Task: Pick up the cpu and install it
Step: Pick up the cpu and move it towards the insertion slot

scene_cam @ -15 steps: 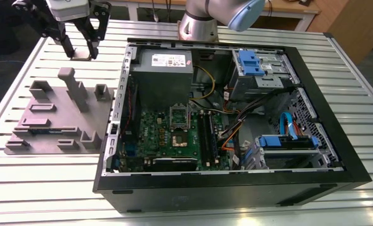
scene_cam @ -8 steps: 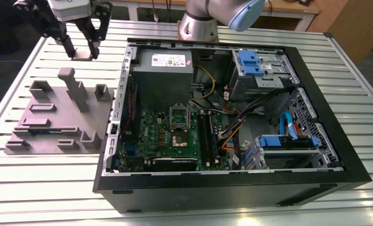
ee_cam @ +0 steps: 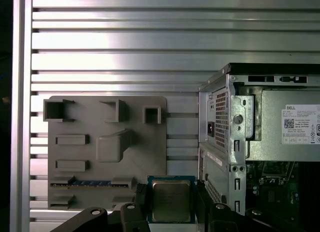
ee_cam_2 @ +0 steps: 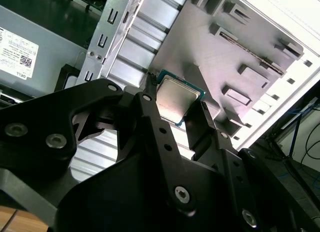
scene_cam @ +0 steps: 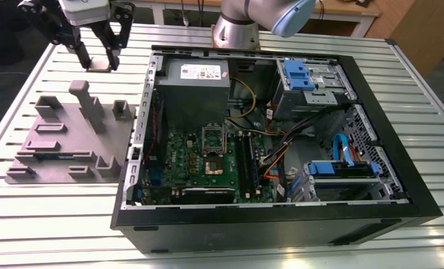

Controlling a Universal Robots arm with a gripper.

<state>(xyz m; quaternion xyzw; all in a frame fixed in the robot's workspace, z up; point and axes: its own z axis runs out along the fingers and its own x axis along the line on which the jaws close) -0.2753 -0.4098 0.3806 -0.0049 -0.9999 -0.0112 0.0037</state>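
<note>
The gripper (scene_cam: pixel 100 64) was closed on the cpu (scene_cam: pixel 100 65), its two black fingers pressing opposite edges of the chip. In the exterior view the chip hung over the slatted aluminium table (scene_cam: pixel 27 218), just past the far end of the grey plastic fixture (scene_cam: pixel 72 137) and outside the case wall on the exterior view's left.

Both wrist views gave what the exterior view could not: the cpu (ee_cam_2: pixel 177 99) (ee_cam: pixel 171 199) as a thin square with a dull silvery metal lid and a narrow green border. The matte black fingers (ee_cam_2: pixel 150 109), studded with screw heads, touched its sides. The first wrist view showed the fixture (ee_cam: pixel 107 152) flat on, a rectangular slab with raised blocks and shallow pockets.

The exterior view took in the open black tower case (scene_cam: pixel 282 224). Inside lay the green motherboard (scene_cam: pixel 184 168), its square socket (scene_cam: pixel 215 163) well apart from the chip. The grey metal power supply (scene_cam: pixel 194 92) sat just beyond the board, and black memory sticks (scene_cam: pixel 242 154) flanked the socket on the exterior view's right. Orange and yellow cables (scene_cam: pixel 271 162) crowded past them. Bare table ribs lay between fixture and case wall.
</note>
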